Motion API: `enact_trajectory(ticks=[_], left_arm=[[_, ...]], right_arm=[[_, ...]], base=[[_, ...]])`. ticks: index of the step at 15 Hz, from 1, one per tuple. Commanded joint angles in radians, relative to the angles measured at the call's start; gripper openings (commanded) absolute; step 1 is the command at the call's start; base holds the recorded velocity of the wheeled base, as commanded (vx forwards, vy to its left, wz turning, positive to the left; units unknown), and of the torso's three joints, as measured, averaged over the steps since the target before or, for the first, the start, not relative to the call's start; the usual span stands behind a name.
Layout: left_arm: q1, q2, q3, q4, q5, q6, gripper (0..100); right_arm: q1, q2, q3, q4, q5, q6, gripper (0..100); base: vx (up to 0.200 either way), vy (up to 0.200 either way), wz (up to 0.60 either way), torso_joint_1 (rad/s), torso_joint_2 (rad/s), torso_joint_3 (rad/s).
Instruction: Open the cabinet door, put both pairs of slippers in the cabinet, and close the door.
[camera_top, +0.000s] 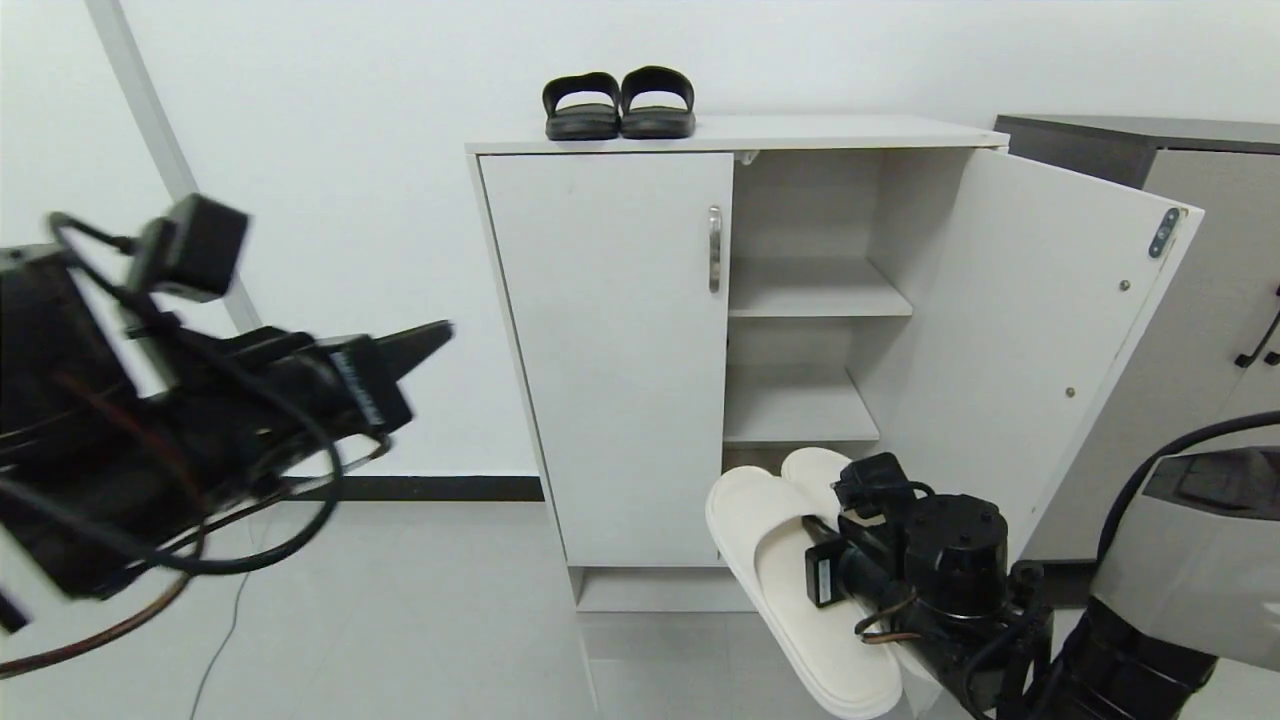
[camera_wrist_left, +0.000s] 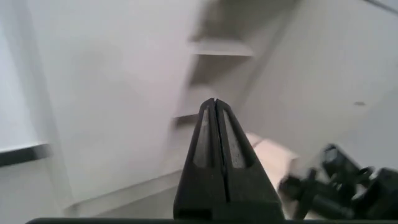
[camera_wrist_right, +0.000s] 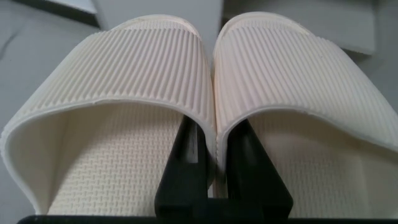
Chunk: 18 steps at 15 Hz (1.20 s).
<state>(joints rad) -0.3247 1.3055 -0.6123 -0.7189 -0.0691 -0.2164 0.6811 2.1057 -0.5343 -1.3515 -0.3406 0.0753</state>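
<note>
We see a white cabinet (camera_top: 850, 131) at the centre of the head view. Its left door (camera_top: 610, 350) is closed and has a metal handle (camera_top: 714, 249) at its inner edge. Its right door (camera_top: 1020, 330) is swung wide toward the right of the frame. In the open half, an upper shelf (camera_top: 812, 290) and a lower shelf (camera_top: 797, 410) are both bare. The black slippers (camera_top: 618, 103) sit side by side on the cabinet top, upper centre, above the closed door.

The white slippers (camera_top: 780, 560) hang above the grey floor (camera_top: 420, 610) at lower centre, in front of the open half and lower in the frame than the lower shelf. They lie pressed side by side and tilted, rounded ends toward the cabinet. In the right wrist view they (camera_wrist_right: 143, 81) show ribbed cream straps over textured footbeds.

The right arm (camera_top: 950, 570) rises from the lower right corner. The right jaws are clamped on the adjoining strap edges of the two white slippers, a black finger (camera_wrist_right: 185, 163) under each strap.

The left arm (camera_top: 250, 400) lies across the left of the frame, raised and pointing right toward the cabinet, well apart from the left door. The left jaws are pressed together and hold nothing. In the left wrist view they aim at the open half, with the white slippers (camera_wrist_left: 268, 151) at lower right.

A grey cabinet (camera_top: 1200, 250) stands at the right edge, behind the open door
</note>
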Motion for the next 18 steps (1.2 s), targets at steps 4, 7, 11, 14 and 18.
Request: enact_trajectory(ticks=[4, 7, 11, 14, 18], left_arm=[[0.251, -0.873, 0.255, 0.641, 0.29, 0.089, 0], [0.254, -1.075, 0.434, 0.674, 0.298, 0.18, 0], [0.303, -1.241, 0.571, 0.676, 0.345, 0.218, 0], [0.326, -1.306, 0.612, 0.673, 0.29, 0.249, 0], [0.326, -1.306, 0.612, 0.694, 0.031, 0.269, 0]], right_arm=[[-0.005, 0.007, -0.041, 0.014, -0.031, 0.001, 0], [0.0, 0.01, -0.039, 0.012, -0.031, 0.001, 0], [0.011, 0.013, -0.032, 0.011, -0.031, 0.001, 0], [0.018, 0.033, -0.024, 0.006, -0.031, 0.001, 0], [0.026, 0.043, -0.026, -0.001, -0.031, 0.0, 0]], base=[[0.0, 0.0, 0.0, 0.0, 0.0, 0.0], [0.0, 0.0, 0.0, 0.0, 0.0, 0.0], [0.0, 0.0, 0.0, 0.0, 0.0, 0.0], [0.0, 0.0, 0.0, 0.0, 0.0, 0.0], [0.0, 0.0, 0.0, 0.0, 0.0, 0.0]])
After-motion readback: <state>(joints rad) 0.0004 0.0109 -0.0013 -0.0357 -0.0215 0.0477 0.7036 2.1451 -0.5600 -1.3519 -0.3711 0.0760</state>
